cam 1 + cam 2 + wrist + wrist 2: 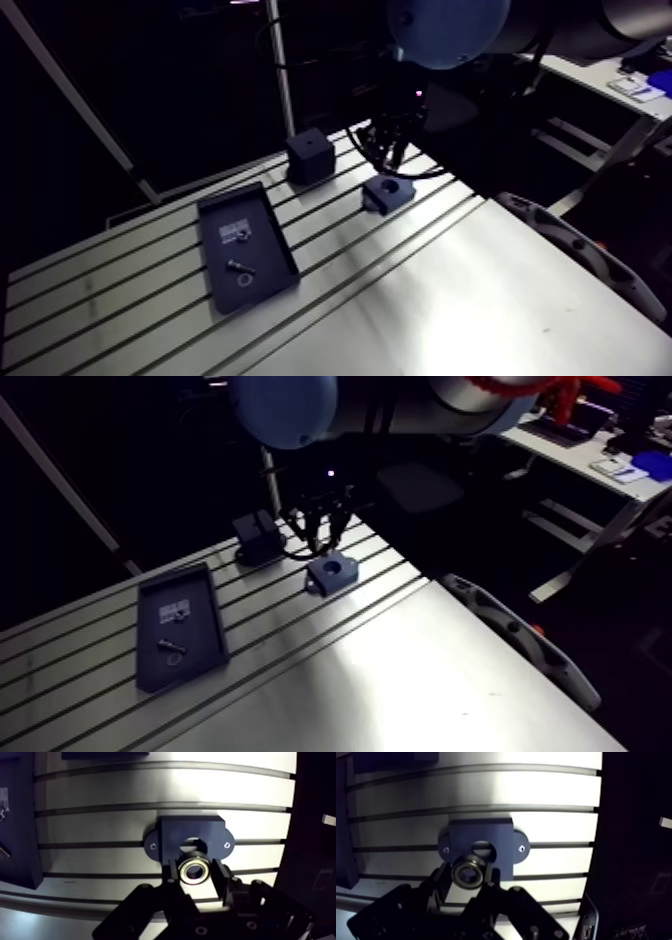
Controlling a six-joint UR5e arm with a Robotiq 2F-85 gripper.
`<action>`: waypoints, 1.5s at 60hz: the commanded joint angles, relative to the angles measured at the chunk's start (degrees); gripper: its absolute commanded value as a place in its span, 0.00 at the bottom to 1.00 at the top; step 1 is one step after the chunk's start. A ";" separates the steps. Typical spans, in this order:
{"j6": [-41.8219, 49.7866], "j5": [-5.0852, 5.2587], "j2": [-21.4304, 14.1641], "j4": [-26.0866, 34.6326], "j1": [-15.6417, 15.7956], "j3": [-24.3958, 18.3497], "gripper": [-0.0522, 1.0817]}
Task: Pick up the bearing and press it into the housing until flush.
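I see the slotted counter (480, 300) carrying a dark tray (262, 215) with a few small parts, a dark block (308, 155) further back, and the housing (175, 834) lying flat under my wrist, its round bore empty. The pincer (195, 873) is clamped on the bearing (194, 870) — the silver ring is pinched between the two fingers, over the housing's near edge and not in the bore. So I judge the pick-up done. What is left is lining the ring over the bore, lowering it and pressing until flush — none of that shows yet.
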 commanded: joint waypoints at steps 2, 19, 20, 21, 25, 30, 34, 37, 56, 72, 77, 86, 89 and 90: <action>0.27 -0.11 1.60 -1.04 -0.08 0.07 0.60; 0.37 -0.20 2.40 -1.14 -0.08 0.07 0.60; 0.37 -0.20 2.48 -1.22 -0.08 0.00 0.60; 0.37 -0.20 2.48 -1.22 -0.08 0.00 0.60; 0.37 -0.20 2.50 -1.23 -0.08 0.07 0.60; 0.46 -0.20 2.66 -1.23 -0.08 0.23 0.60; 0.46 -0.20 2.84 -1.31 -0.08 0.25 0.60; 0.54 -0.20 2.85 -1.32 -0.08 0.25 0.60; 0.46 -0.20 3.03 -1.32 -0.08 0.25 0.60; 0.46 -0.20 3.82 -2.06 -0.08 0.07 0.60; 0.38 -0.28 3.82 -2.37 -0.08 -0.02 0.60; 0.37 -0.28 3.82 -2.38 -0.08 -0.02 0.60; 0.37 -0.28 3.82 -2.38 -0.08 -0.02 0.60; 0.37 -0.28 3.89 -2.38 -0.08 0.06 0.60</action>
